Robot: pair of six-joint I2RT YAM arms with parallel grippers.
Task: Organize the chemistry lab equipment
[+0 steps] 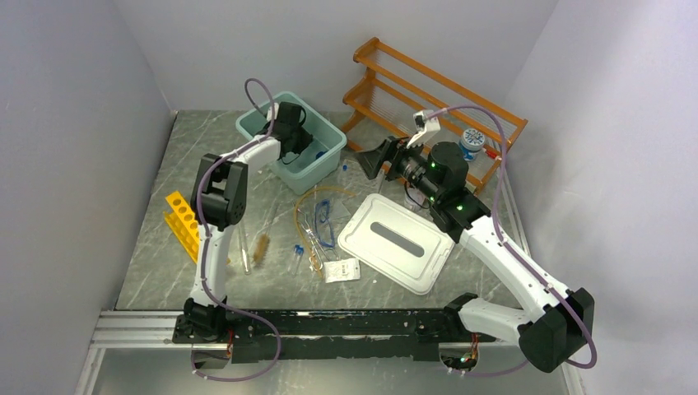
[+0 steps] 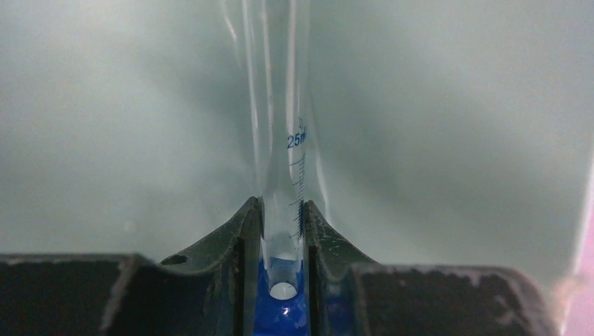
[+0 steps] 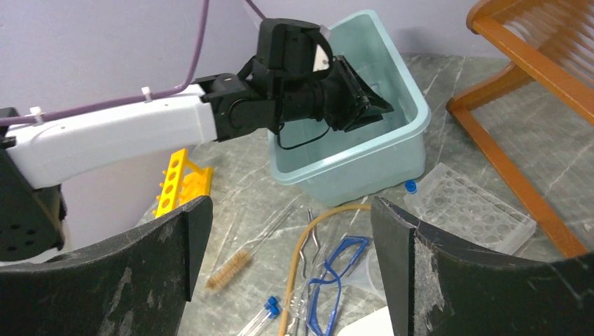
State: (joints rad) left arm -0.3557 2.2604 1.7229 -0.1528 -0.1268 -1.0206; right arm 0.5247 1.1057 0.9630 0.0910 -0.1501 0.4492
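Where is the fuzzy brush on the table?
Find the yellow rack with holes on the left side of the table. Just right of it lie a clear glass tube and the brush. The brush is the only one with tan, fuzzy bristles.

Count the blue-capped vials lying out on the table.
3. Two vials lie side by side right of the brush; a third sits between the bin and the well plate. Others may be hidden in the bin.
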